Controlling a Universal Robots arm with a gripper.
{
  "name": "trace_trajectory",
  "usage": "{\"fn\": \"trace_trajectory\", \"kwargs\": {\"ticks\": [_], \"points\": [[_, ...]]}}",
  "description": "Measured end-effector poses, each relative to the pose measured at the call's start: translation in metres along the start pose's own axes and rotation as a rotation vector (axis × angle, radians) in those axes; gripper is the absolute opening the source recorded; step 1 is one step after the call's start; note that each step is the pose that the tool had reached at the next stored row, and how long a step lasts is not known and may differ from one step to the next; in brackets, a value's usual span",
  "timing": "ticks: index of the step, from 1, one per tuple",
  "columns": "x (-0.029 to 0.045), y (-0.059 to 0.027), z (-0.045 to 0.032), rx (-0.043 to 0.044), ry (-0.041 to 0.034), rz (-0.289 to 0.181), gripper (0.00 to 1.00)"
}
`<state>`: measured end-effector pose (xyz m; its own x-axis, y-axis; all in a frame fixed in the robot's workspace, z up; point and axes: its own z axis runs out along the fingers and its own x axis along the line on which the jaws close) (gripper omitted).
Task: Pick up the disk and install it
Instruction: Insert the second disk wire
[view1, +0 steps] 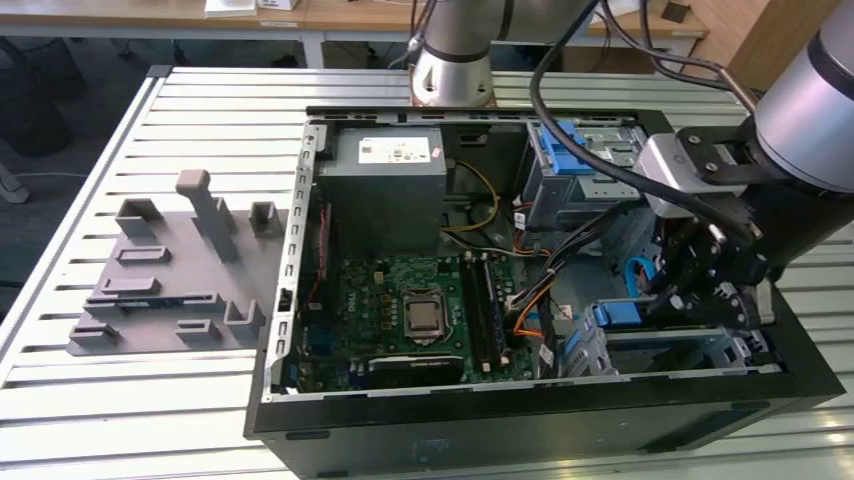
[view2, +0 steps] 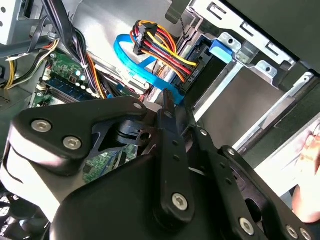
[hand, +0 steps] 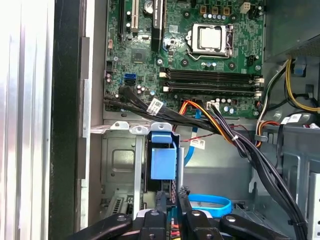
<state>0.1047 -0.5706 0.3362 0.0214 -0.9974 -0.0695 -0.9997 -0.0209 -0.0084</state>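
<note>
Disk (hand: 163, 162) sits edge-on in drive cage (hand: 120, 165), blue bracket up; my hand (hand: 170, 197) right behind it, fingers slightly apart, pressing it home.

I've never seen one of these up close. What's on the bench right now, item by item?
Surface: slatted metal table, with an open computer case on it.
Job's things: disk, its blue bracket upright in the bay at the case's corner.
Clutter: grey stand on the table, beside the case on the exterior view's left.
Grippers: pincer inside the case, right at the disk's bracket; slightly open.
Cables: blue cable and coloured wires run to the bay, close to the pincer.
Surroundings: desks beyond the table.
</note>
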Motion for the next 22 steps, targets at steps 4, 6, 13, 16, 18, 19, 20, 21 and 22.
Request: {"fn": "trace_trajectory", "kwargs": {"ticks": [4, 6, 13, 16, 18, 19, 20, 21, 22], "points": [[-0.0003, 0.0, -0.0044, -0.0004, -0.0007, 0.0, 0.24], [-0.0004, -0.0001, -0.0064, -0.001, -0.0009, 0.0, 0.22], [-0.0006, -0.0001, -0.0083, -0.0015, -0.0011, 0.0, 0.11], [-0.0006, -0.0001, -0.0085, -0.0015, -0.0011, 0.0, 0.11], [-0.0006, -0.0001, -0.0087, -0.0015, -0.001, 0.0, 0.11], [-0.0006, -0.0001, -0.0089, -0.0015, -0.0009, 0.0, 0.11], [-0.0006, -0.0001, -0.0091, -0.0015, -0.0009, 0.0, 0.11], [-0.0006, -0.0001, -0.0091, -0.0015, -0.001, 0.0, 0.11], [-0.0006, -0.0001, -0.0091, -0.0015, -0.001, 0.0, 0.11]]}}
